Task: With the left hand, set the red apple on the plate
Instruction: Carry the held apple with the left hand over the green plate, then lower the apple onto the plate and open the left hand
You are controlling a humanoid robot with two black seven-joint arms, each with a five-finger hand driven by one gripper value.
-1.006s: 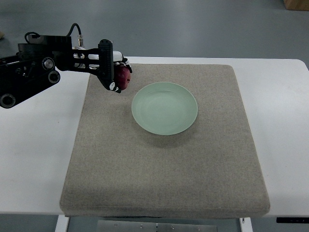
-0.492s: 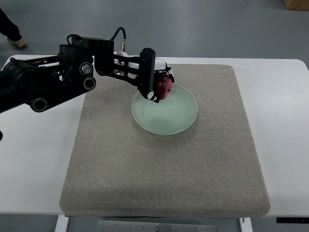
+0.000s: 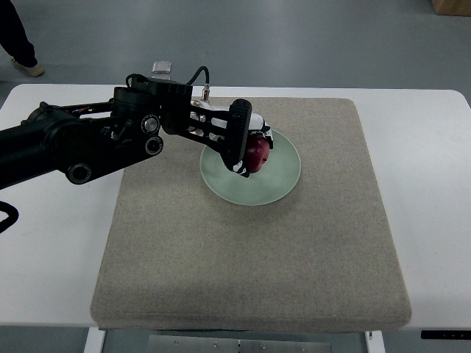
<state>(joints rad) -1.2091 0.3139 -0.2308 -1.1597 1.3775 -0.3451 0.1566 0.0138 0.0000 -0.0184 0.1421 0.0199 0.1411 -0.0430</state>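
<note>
The red apple is a deep, dark red. The plate is pale mint green, plain. The mat is speckled grey-beige felt on a white worktop. The left hand is black with white parts, perhaps fingertip pads. The floor is grey-blue.

Red apple: we see only its right side; the left hand covers the remainder.
Apple-to-plate contact: we cannot tell whether the apple touches the plate; the underside is hidden.
Plate rim: we lose the upper-left section behind the hand.
Left arm: cut off at the left edge.
Person: only a leg and shoe visible; cut off at the top-left corner.
Worktop: cut off at the right edge.
</note>
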